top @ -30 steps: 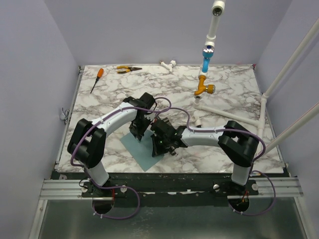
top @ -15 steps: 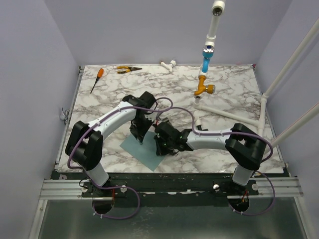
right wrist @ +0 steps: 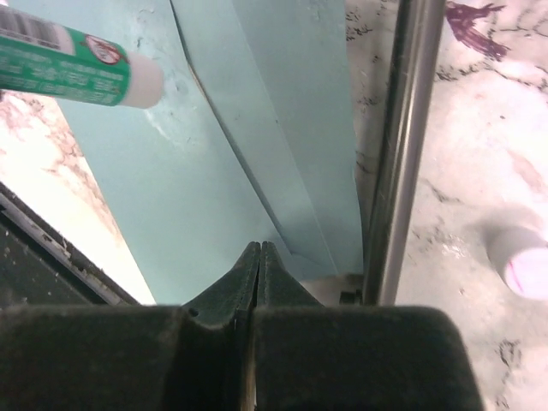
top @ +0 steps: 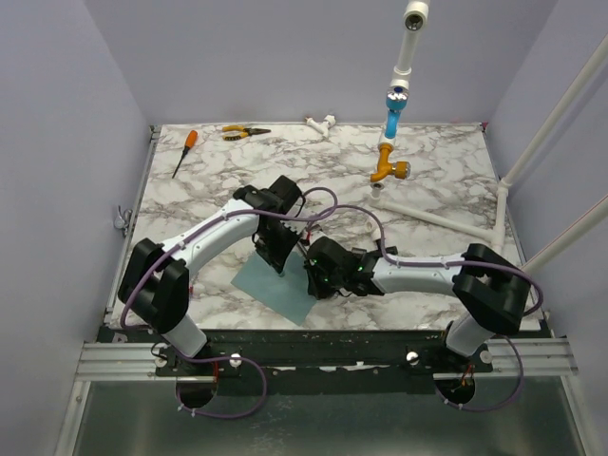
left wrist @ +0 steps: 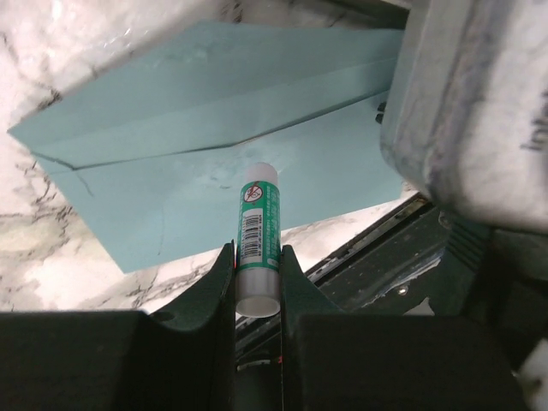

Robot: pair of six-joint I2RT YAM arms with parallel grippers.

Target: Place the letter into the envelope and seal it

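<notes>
Pinching a glue stick (left wrist: 259,224), tip above the envelope (left wrist: 171,111), left hand (left wrist: 257,253); right hand (right wrist: 259,249) fully closed.

Over envelope (left wrist: 154,120): glue stick (left wrist: 258,238) and right gripper (right wrist: 254,250)

Screwdriver (top: 184,152), pliers (top: 244,132) far left; orange valve (top: 390,171) far right; glue stick (left wrist: 257,248) centre.

soft, even light with faint shadows; the right claw (right wrist: 254,257) looms dark and slightly blurred.
</notes>
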